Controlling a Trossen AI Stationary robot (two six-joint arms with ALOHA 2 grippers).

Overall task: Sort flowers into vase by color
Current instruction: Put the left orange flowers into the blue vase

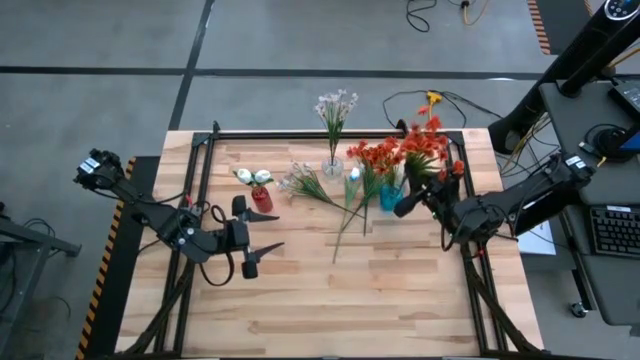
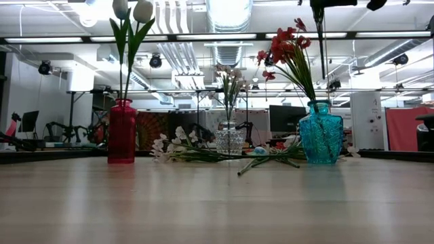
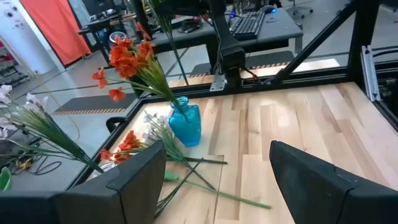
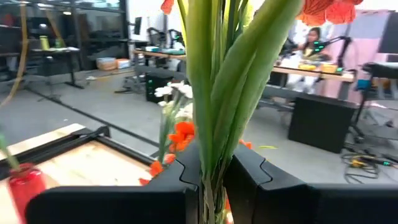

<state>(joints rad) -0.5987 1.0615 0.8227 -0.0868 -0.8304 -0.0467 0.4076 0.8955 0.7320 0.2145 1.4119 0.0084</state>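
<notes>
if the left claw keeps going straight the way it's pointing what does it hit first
Probably the loose stems lying on the table, with the blue vase of orange flowers just behind. The open left claw points right at them, though depth is hard to judge.

White buds [image 1: 252, 176]: stood in red vase.
Pink sprays [image 1: 336, 106]: in clear vase.
Orange blooms [image 1: 415, 148]: in blue vase.
Loose stems [image 1: 345, 215]: lay flat.

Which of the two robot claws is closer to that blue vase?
The right gripper, shut on an orange flower stem, sits just beside the blue vase. The left gripper hangs open well across the table.
</notes>
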